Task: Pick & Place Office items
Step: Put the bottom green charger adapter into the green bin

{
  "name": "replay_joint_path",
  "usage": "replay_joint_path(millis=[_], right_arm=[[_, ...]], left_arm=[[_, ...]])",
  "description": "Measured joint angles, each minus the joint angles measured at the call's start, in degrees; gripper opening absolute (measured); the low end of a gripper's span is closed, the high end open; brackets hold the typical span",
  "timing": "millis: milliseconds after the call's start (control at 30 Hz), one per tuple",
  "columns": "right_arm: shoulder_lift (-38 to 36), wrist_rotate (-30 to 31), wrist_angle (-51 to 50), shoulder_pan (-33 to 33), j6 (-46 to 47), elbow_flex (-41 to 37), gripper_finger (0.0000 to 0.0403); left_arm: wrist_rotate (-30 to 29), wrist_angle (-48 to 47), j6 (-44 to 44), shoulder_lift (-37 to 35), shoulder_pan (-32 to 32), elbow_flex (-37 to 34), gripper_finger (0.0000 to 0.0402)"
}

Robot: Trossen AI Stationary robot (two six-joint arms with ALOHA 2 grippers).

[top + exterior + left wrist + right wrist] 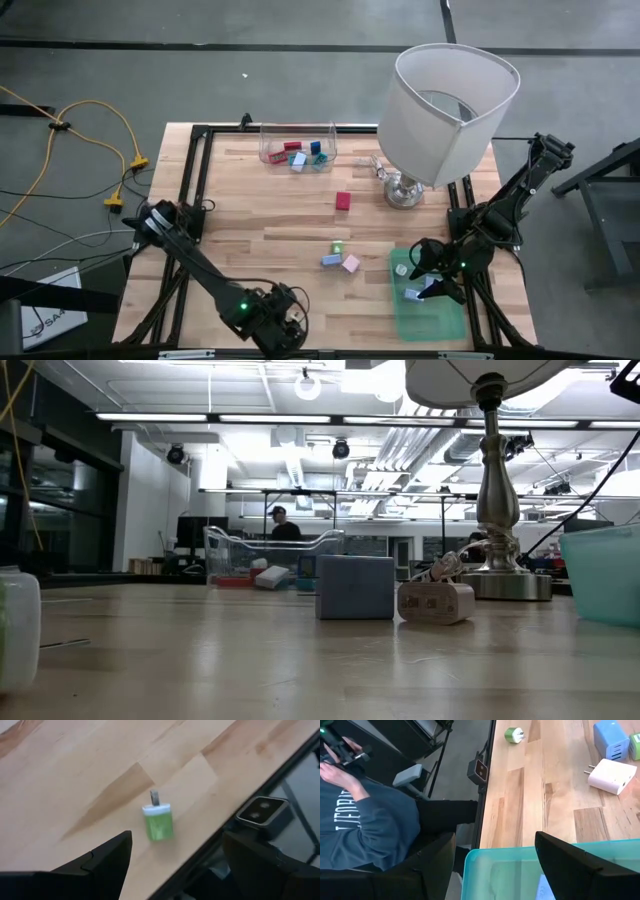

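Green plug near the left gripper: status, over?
Left gripper open, hovering over green plug, which lies loose on the table. Right gripper open above teal bin, holding nothing. Nothing in the way.

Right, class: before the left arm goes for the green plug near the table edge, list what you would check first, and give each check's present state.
1. Left tool open wide enough for the plug: ok.
2. Green plug ahead of the tool, between the lines of its fingers: ok.
3. Nothing touching the plug: ok, bare table all round it.
4. Room between the plug and the small camera at the table edge: ok.
5. Right tool out of the way, over the teal tray: ok.
6. Height of the left tool above the table: cannot tell.
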Motion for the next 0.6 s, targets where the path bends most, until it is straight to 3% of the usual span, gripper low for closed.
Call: replay_joint_path(millis=[600], right_arm=[[0.0, 0.0, 0.0, 0.0, 0.0, 0.0, 0.0261]], left_arm=[[3.8, 2.2, 0.2, 5.8, 0.7, 0.0, 0.0300]])
